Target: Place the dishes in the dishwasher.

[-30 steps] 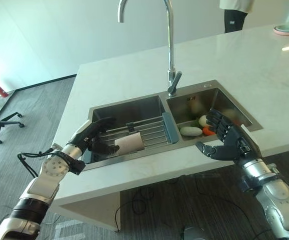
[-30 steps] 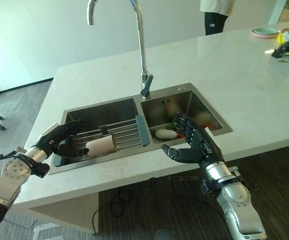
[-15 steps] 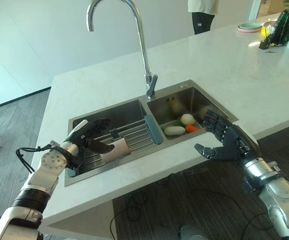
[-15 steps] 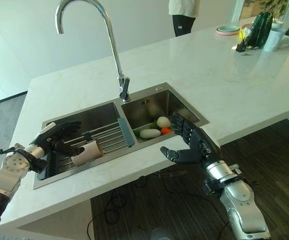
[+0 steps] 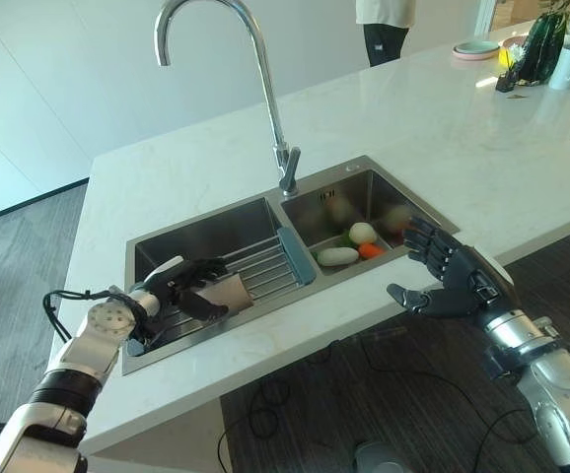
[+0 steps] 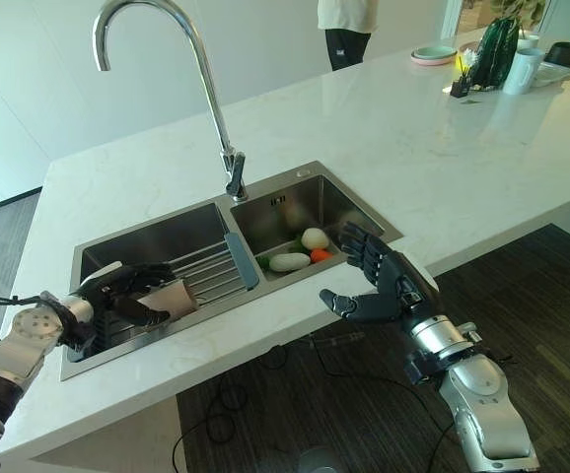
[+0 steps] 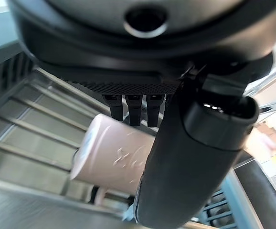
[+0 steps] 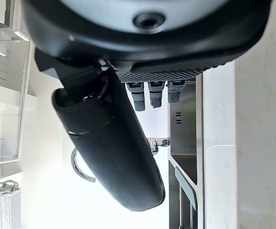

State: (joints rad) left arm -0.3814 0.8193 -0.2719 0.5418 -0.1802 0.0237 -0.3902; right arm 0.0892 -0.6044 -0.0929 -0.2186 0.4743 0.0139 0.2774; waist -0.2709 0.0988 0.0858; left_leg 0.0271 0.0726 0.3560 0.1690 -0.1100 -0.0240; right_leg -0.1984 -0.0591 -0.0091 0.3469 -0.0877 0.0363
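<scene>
Since the earlier frames the camera has swung, so the whole scene sits differently; against the sink, the left hand (image 5: 181, 284) has moved lower and further in on the cup (image 5: 228, 294), fingers still spread but now over it where before they hung behind it. Right hand (image 5: 453, 281) much as it was.

Cup: pinkish, lying on its side on the rack (image 5: 265, 266) in the sink's (image 5: 157, 245) left basin, directly under the left fingers, thumb (image 7: 195, 157) along its side. Wrist view shows thumb and fingers either side of the cup wall. No grip yet, the hand is still open around the cup.

Right hand: fingers spread, thumb out, holding nothing, at the counter's (image 5: 443, 138) front edge, just near-side of the right basin. Vegetables (image 5: 349, 246) lie in that basin, beyond its fingertips.

Risks, as judged:
- Round cup on rack bars; a lopsided squeeze could roll it off towards the faucet (image 5: 265, 89) side
- Lifted by the wall alone, it may slip and drop onto the rack
- Lift path is close to the basin's near wall; a clipped rim could knock it loose

No dishwasher seen, so the carry is ahead
</scene>
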